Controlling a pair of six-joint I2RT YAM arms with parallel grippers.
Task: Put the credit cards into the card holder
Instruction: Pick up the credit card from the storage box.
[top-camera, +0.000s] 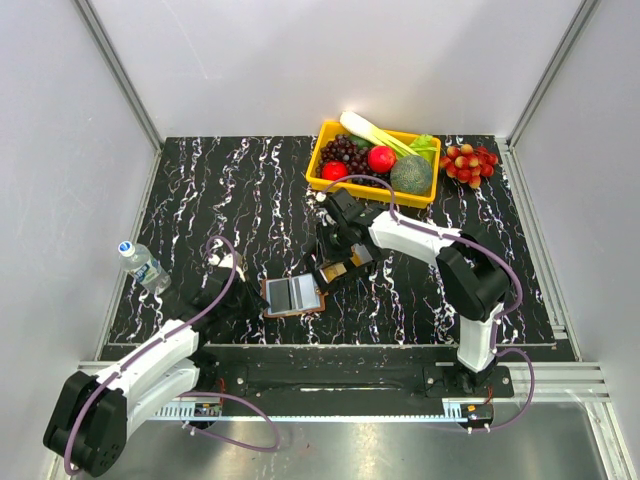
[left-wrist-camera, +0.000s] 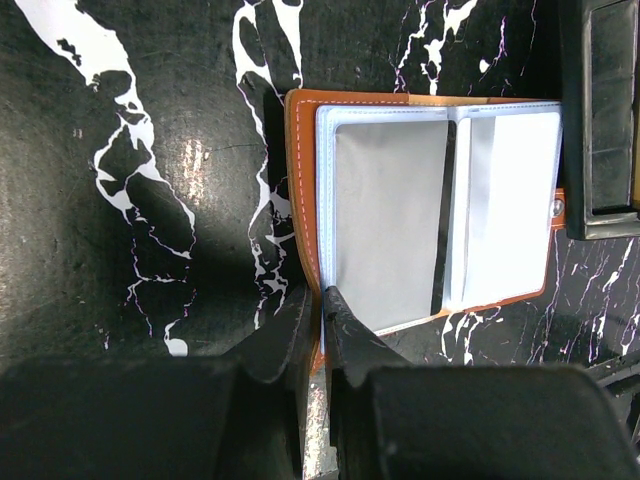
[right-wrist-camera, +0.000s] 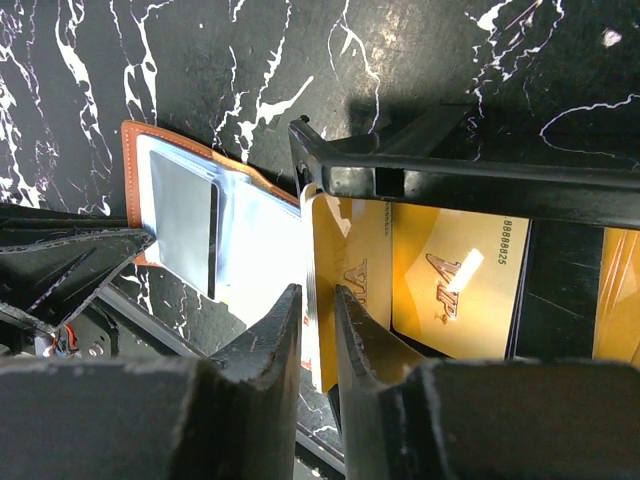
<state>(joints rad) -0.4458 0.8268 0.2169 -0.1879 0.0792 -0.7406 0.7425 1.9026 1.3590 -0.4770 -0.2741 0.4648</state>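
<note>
The brown card holder lies open on the black marbled table, its pale sleeves facing up. In the left wrist view, a grey credit card sits in a sleeve of the card holder. My left gripper is shut on the holder's near edge; it also shows in the top view. My right gripper is shut on the edge of an orange VIP credit card, held between the card holder and the small black box. Another orange card lies in the box.
A yellow basket of fruit and vegetables stands at the back. A red berry cluster lies to its right. A water bottle lies at the table's left edge. The black box sits just right of the holder.
</note>
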